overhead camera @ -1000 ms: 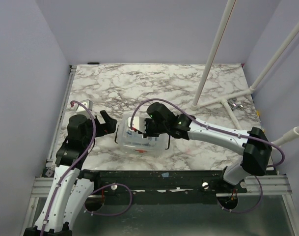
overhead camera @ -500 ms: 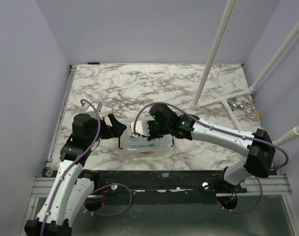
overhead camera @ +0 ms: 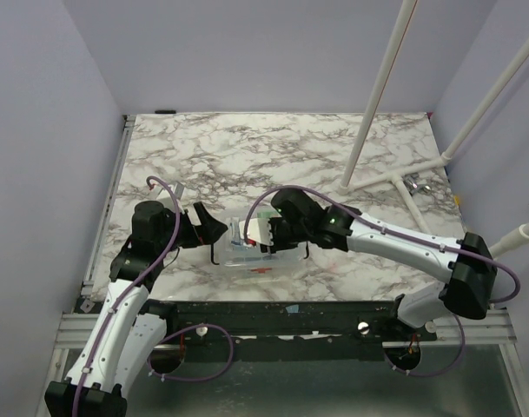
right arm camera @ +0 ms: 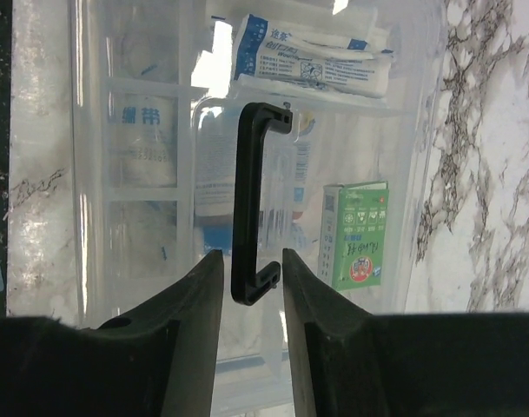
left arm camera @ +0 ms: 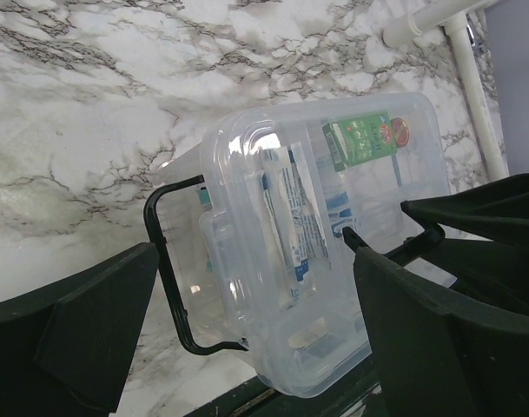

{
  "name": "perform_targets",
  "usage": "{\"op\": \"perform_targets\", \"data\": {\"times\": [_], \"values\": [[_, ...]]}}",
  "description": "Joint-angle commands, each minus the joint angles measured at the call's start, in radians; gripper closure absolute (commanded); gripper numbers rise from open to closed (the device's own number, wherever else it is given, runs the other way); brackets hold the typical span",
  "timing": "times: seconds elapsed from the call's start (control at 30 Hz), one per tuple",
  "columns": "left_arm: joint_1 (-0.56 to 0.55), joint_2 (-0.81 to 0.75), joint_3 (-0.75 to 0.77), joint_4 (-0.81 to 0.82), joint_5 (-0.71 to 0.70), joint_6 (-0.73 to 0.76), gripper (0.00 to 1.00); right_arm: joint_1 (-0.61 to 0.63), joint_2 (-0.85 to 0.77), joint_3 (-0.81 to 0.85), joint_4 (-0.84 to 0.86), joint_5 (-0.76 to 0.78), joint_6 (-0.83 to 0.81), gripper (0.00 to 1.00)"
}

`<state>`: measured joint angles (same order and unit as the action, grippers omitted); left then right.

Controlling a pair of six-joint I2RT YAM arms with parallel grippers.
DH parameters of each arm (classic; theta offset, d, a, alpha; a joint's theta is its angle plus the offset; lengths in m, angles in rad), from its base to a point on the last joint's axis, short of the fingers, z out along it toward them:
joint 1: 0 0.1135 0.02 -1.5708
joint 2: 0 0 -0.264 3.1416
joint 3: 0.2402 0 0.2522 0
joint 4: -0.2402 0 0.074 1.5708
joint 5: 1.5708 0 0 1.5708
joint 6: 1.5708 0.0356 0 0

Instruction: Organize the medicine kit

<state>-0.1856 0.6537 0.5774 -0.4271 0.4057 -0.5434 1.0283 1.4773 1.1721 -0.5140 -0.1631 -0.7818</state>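
Left gripper (left arm camera: pixel 251 252) gaping wide around box (left arm camera: pixel 368 191) at latch (left arm camera: pixel 164 269). Right gripper (right arm camera: pixel 253 261) straddling handle (right arm camera: pixel 247 200), fingers narrowly apart, clamping unclear. Right gripper opening at the handle, left staying wide open.

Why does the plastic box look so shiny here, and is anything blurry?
Left wrist view: white glare streaks on the clear box, dark fingers soft. Right wrist view: glare patch by the white packet, print sharp. Top external view: even light, faint shadows.
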Motion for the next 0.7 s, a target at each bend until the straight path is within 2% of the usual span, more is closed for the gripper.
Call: {"op": "perform_targets", "data": {"times": [0.0,0.33,0.43,0.53,0.67], "values": [[-0.002,-0.006,-0.011,0.02,0.012,-0.002,0.02,0.0,-0.065,-0.023,-0.007,-0.001,0.024,0.63],[-0.002,0.005,-0.017,0.026,-0.009,-0.003,0.01,-0.008,-0.203,-0.085,0.27,0.032,0.149,0.43],[-0.002,0.013,-0.022,0.017,-0.031,-0.011,0.01,-0.008,-0.18,-0.075,0.381,0.089,0.24,0.42],[-0.002,0.016,-0.032,0.007,-0.04,-0.021,0.01,-0.008,-0.116,-0.029,0.429,0.149,0.322,0.47],[-0.002,-0.01,-0.057,-0.011,-0.063,-0.037,0.02,-0.009,0.002,0.044,0.433,0.159,0.411,0.65]]}}
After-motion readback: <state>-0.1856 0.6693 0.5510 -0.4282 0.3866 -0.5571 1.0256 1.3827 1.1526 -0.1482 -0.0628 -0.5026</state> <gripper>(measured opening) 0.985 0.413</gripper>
